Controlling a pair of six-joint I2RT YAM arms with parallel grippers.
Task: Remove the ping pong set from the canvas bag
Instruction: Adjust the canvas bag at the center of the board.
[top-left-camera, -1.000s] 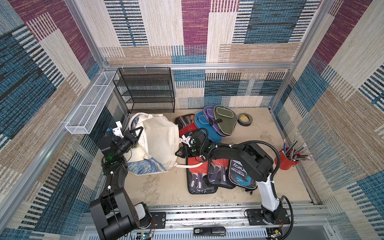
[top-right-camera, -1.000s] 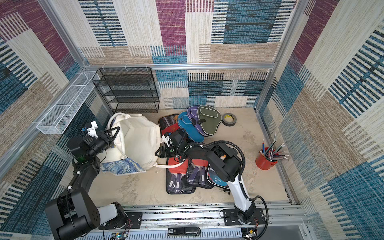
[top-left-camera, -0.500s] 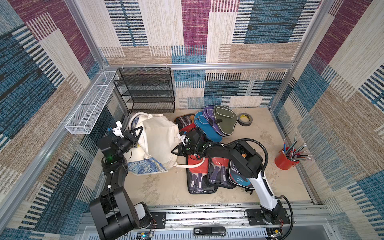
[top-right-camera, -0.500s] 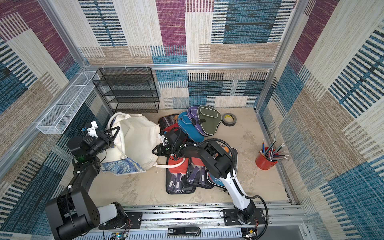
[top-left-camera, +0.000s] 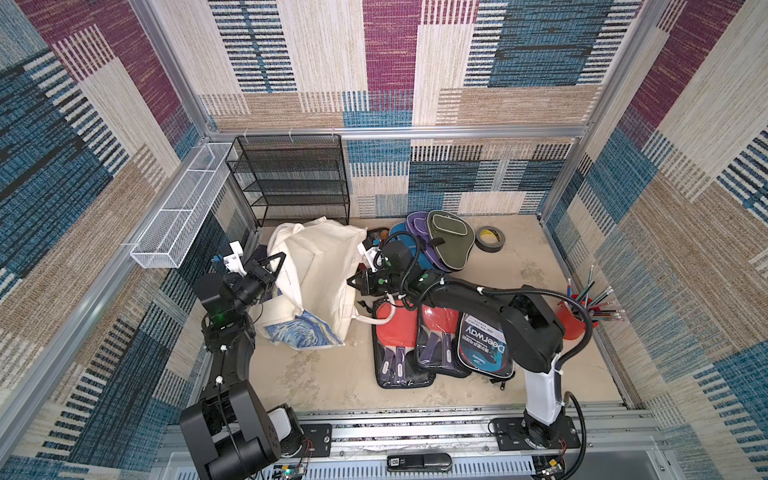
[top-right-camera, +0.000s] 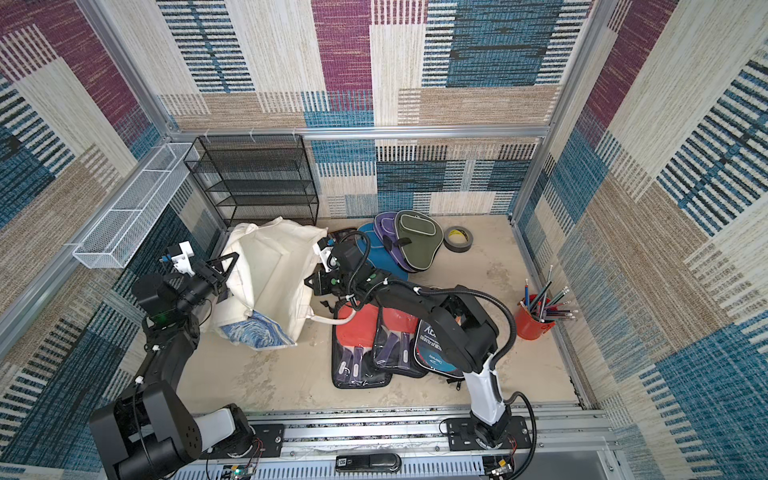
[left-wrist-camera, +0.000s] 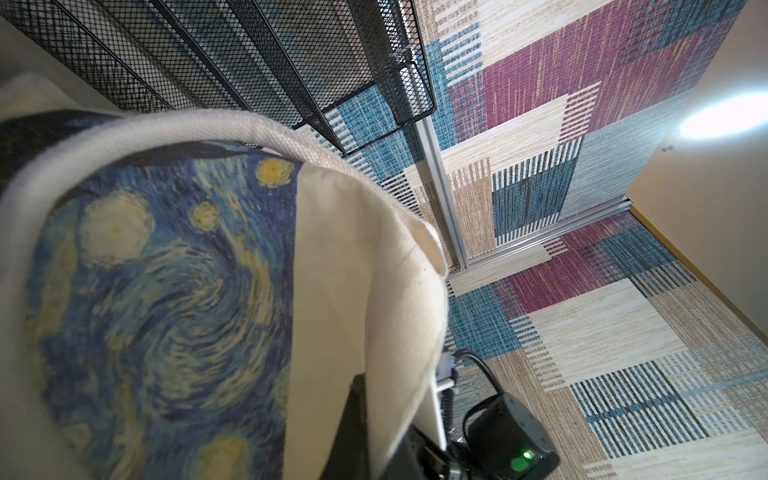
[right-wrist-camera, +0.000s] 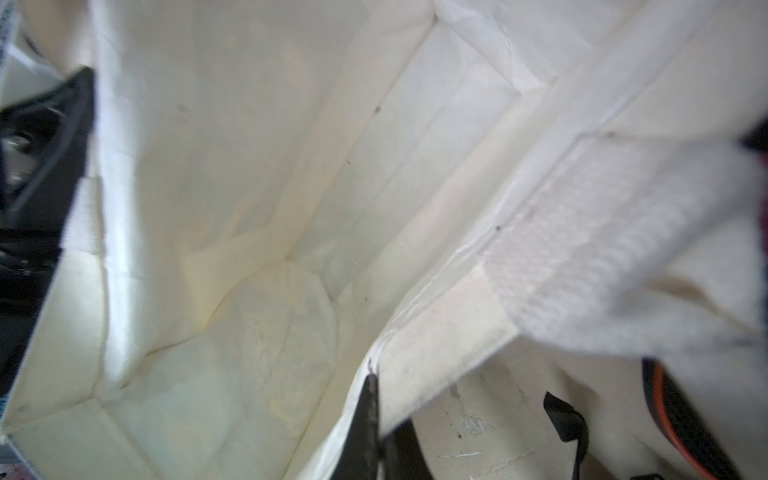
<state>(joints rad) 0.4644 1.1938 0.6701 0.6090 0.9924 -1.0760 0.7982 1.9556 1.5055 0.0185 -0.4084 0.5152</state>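
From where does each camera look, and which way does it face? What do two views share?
Top views: high over the front rail, looking down on the cell; both arms show, left gripper and right gripper at the bag.
Left wrist: against the bag, facing up past the rack to the walls; a green-lit part, likely the right arm, shows.
Right wrist: at the bag's mouth, facing inside; its fingertips pinch the rim.
Shared: both wrist views show the bag, printed outside versus inside.
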